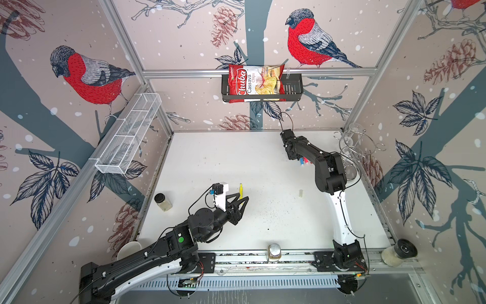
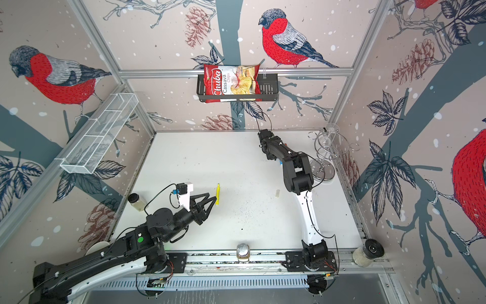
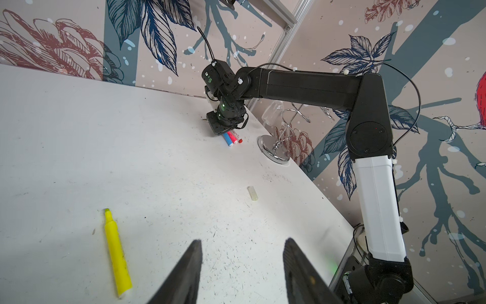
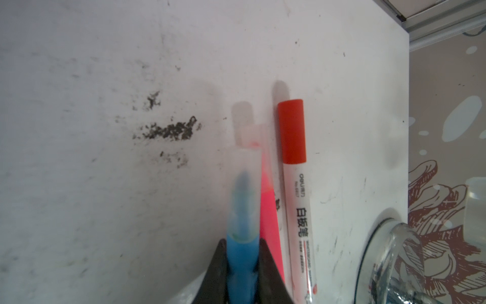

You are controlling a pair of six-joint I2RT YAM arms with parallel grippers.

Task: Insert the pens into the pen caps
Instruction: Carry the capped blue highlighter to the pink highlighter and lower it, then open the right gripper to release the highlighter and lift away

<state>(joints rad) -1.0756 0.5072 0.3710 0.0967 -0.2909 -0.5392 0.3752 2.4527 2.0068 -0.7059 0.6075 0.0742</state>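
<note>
My right gripper (image 4: 242,243) is shut on the blue pen (image 4: 242,258), which wears a translucent pen cap (image 4: 243,181), low over the table's far right. Beside it lie the pink pen (image 4: 269,218), its tip in a translucent cap (image 4: 249,131), and the white pen (image 4: 299,210) with the red cap (image 4: 292,131). The yellow pen (image 1: 240,190) (image 3: 117,252) lies uncapped mid-table. My left gripper (image 1: 243,197) (image 3: 243,240) hovers open and empty just beside it. A loose translucent cap (image 1: 300,193) (image 3: 252,193) lies to the right.
A chrome stand with a wine glass (image 1: 352,152) is close behind the right arm. Jars stand at the table's left edge (image 1: 163,202), front rail (image 1: 274,251) and front right corner (image 1: 398,252). A white cup (image 1: 128,248) sits at the front left.
</note>
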